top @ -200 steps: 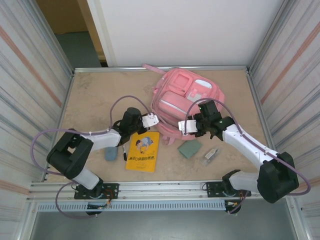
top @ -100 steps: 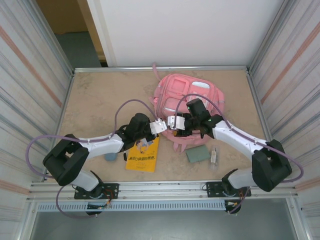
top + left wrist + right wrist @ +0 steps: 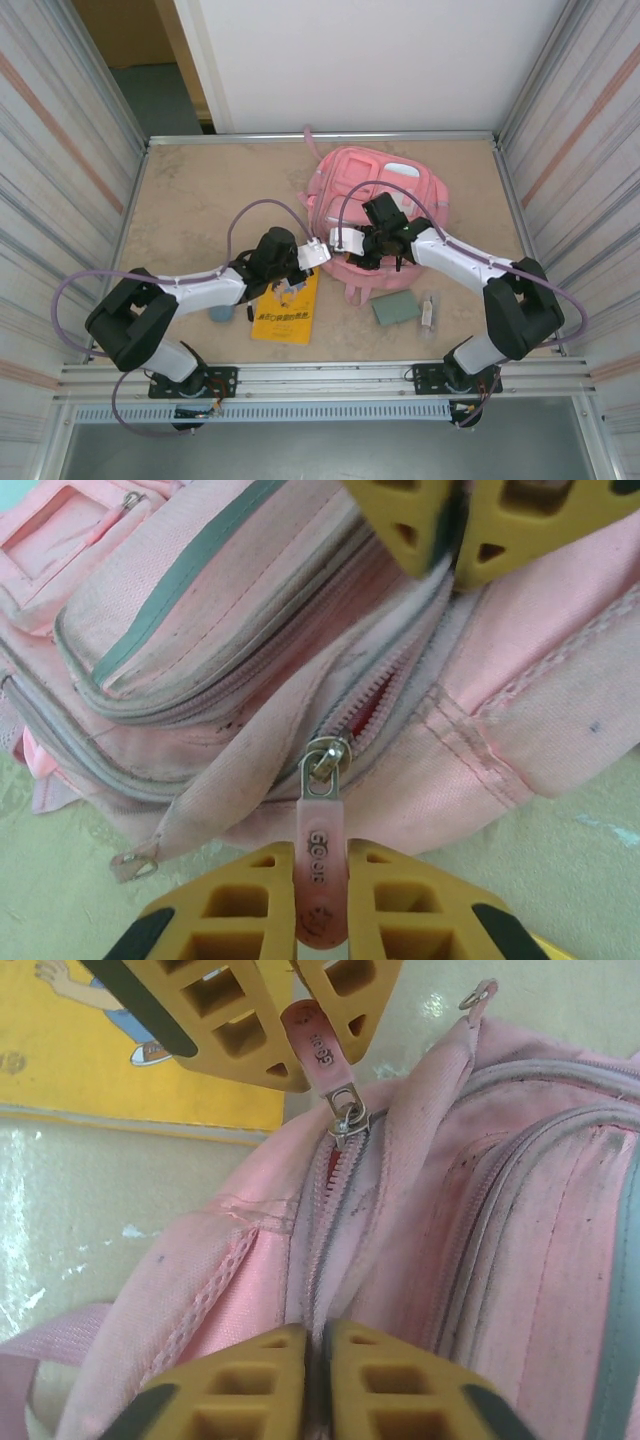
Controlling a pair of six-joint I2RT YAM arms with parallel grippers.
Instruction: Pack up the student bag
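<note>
The student bag [image 3: 385, 185] lies face-up on the beige tabletop [image 3: 200, 190]; at its near-left corner the left fingers [image 3: 265, 905] are pinched shut on the zipper pull [image 3: 322, 825], the right fingers [image 3: 285, 1365] clamped on fabric further along that zipper. The zipper runs straight between them, so the pull likely travels along that line; ribbed walls [image 3: 60, 150] stand at the table's sides.

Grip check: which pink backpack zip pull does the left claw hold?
The pink rubber tab pull, pinched in the left claw; the small metal pull lies free.
</note>
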